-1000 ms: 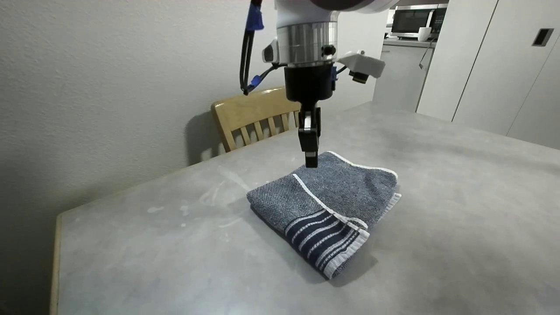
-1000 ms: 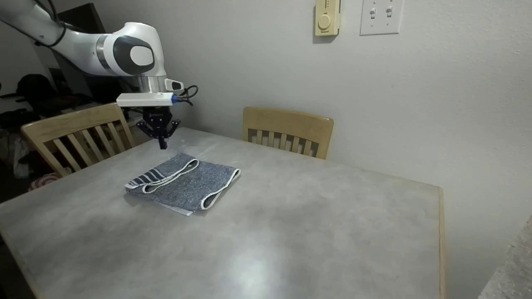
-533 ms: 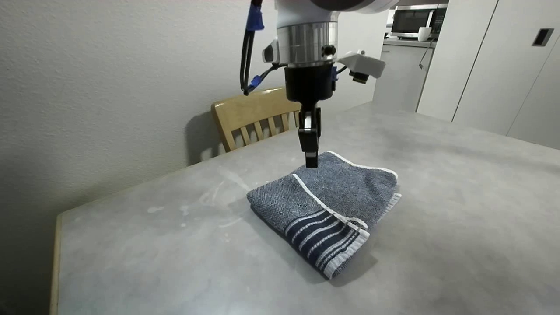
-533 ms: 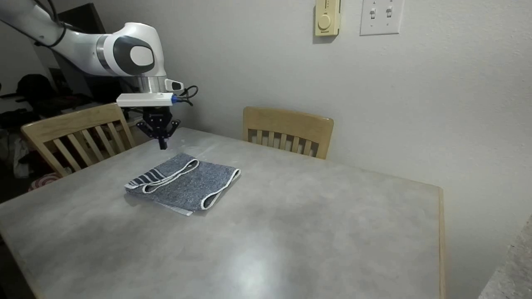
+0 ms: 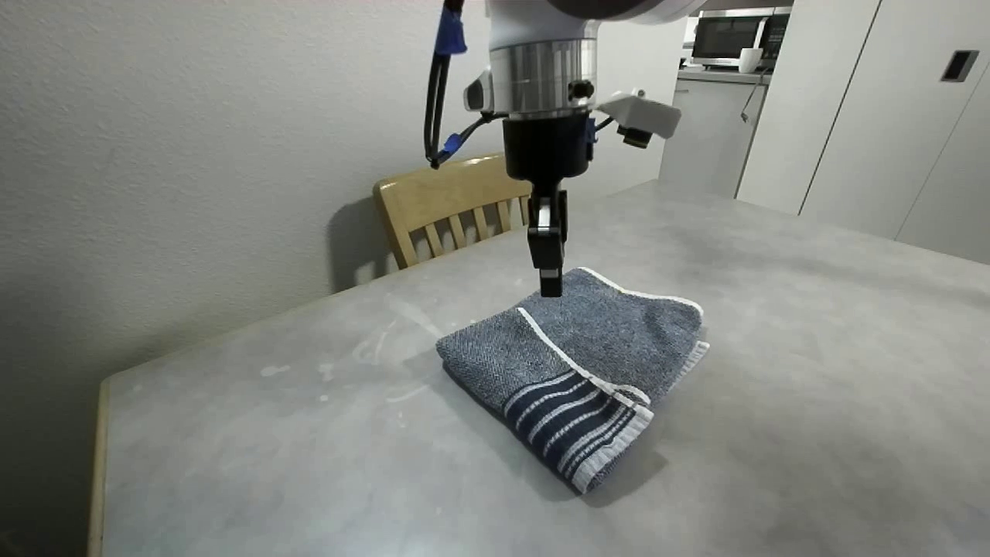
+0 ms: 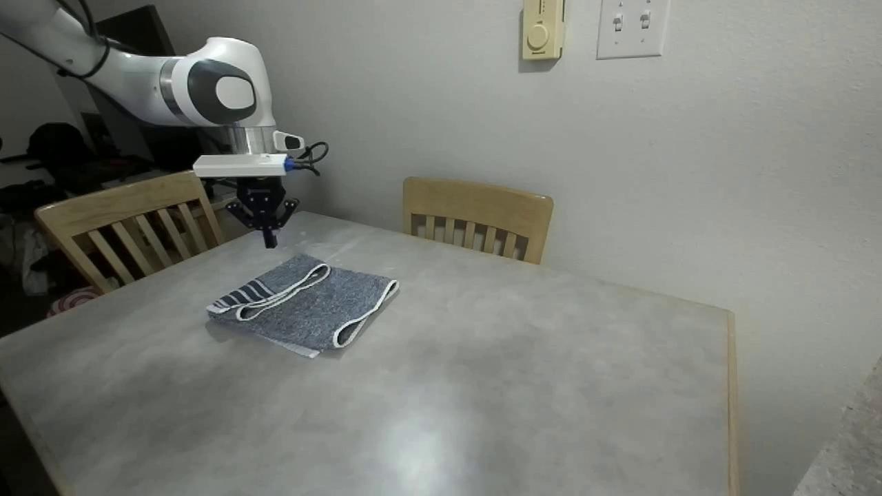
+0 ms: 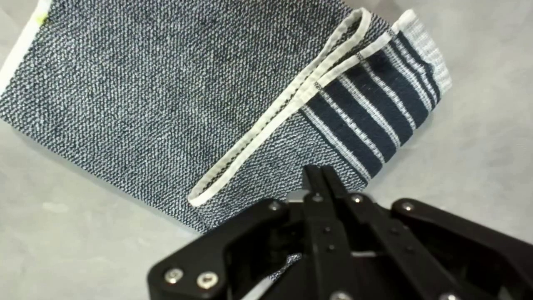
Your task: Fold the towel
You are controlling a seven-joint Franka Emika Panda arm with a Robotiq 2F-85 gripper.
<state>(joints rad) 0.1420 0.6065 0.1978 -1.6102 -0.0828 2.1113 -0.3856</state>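
One towel (image 5: 568, 371), folded over, on tbl (image 5: 309, 456); claw (image 5: 551, 288) closed abv it.

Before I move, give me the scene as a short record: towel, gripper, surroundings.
Cloth: towel, folded in layers, edges not flush
On top: flap with striped band
Edging: white edging, gaping in loops
Tool: gripper shut, holding nothing, raised clear of the towel
Surface: grey table
Nearby: two wooden chairs at the table's edge

towel (image 5: 572, 363) on table (image 5: 271, 464), fingers (image 5: 550, 283) above
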